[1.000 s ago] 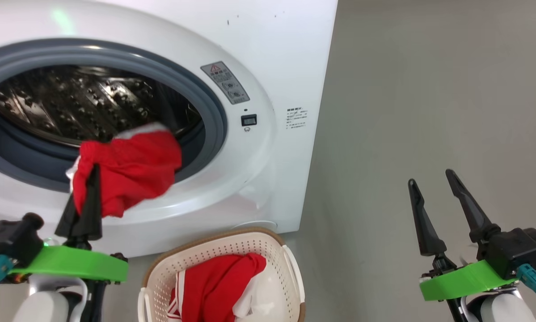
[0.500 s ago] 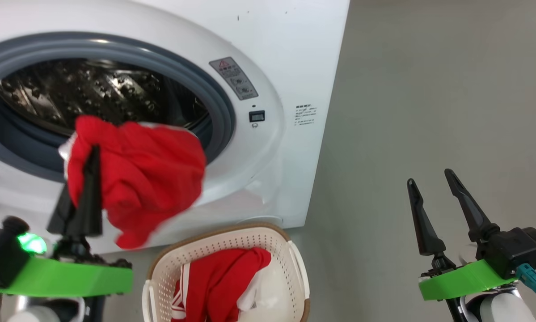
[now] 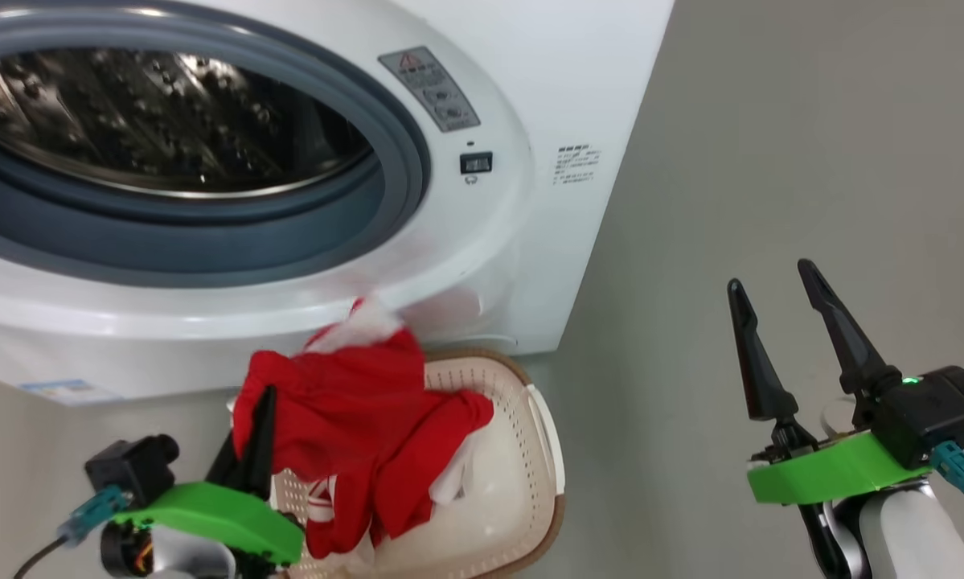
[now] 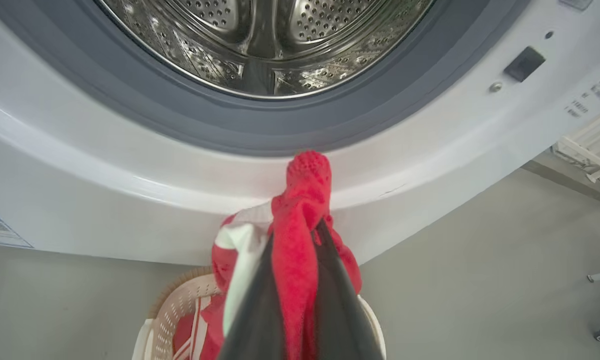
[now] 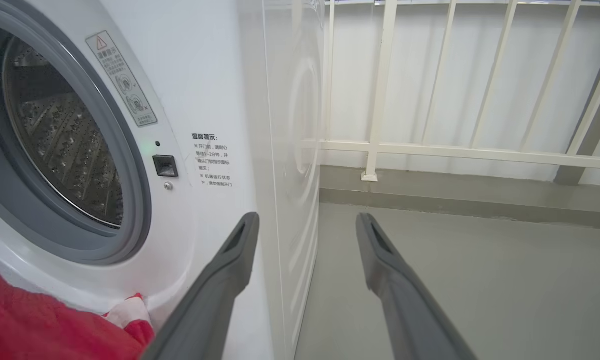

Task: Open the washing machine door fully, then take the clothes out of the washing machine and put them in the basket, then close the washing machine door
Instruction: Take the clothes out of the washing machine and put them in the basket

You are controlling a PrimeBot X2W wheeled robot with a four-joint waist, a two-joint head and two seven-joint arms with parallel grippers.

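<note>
The white washing machine stands with its drum exposed inside the grey ring; the washing machine door is out of view. My left gripper is shut on a red garment with white parts, one of the clothes, which hangs just over the cream basket below the drum mouth. Another red and white garment lies in the basket. In the left wrist view the fingers pinch a bunch of red cloth above the basket. My right gripper hovers open and empty over the floor on the right, also seen as the right gripper.
Bare grey floor runs along the machine's right side. A white railing stands behind it. The latch slot and warning label sit right of the drum ring. The basket touches the machine's base.
My left gripper has pulled the red garment out of the drum mouth and lowered it to the right, over the basket. The head camera has shifted. The right gripper has stayed open.
</note>
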